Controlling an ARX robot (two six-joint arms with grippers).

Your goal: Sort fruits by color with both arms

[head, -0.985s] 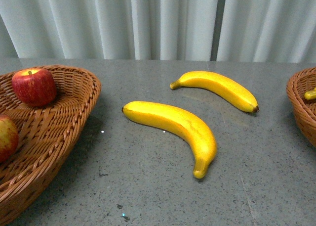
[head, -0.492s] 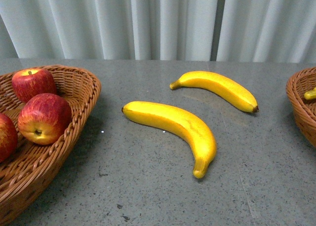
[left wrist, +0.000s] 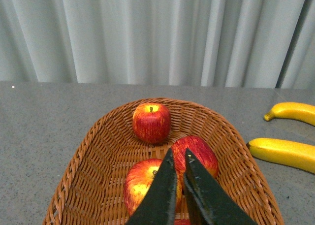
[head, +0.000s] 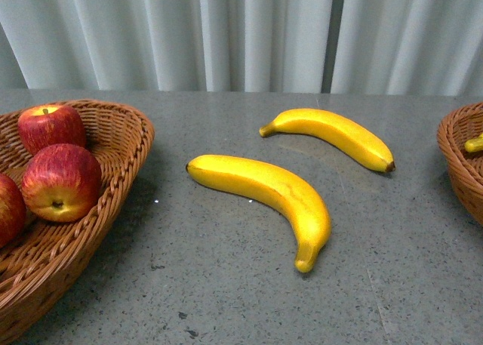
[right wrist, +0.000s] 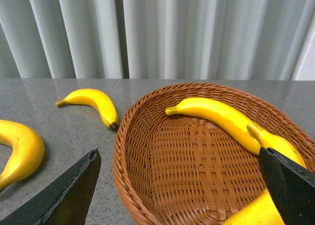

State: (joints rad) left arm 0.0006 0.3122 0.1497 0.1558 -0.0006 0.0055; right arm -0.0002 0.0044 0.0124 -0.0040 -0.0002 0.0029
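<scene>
You've got 2 bananas loose on the table (head: 226, 300): near banana (head: 264, 190) mid-frame in front view, far banana (head: 332, 133) to its upper right. Smooth, stiff, probably slippery: take the near one across its thick middle, not the tip. Your right gripper (right wrist: 178, 153) has fingers spread wide over the right basket (right wrist: 118, 151); left gripper (left wrist: 178, 152) fingers almost together, empty, above the apples (left wrist: 151, 122). Only wrist views show the grippers.

In the front view we see only part of the left basket (head: 113, 156), and one apple (head: 9, 209) is sliced by the edge. The right basket (head: 456, 164) is cut off too, with just a banana tip (head: 475, 143) showing. From the left wrist, the left gripper (left wrist: 178, 153) covers bits of three apples (left wrist: 140, 183) in the basket.
</scene>
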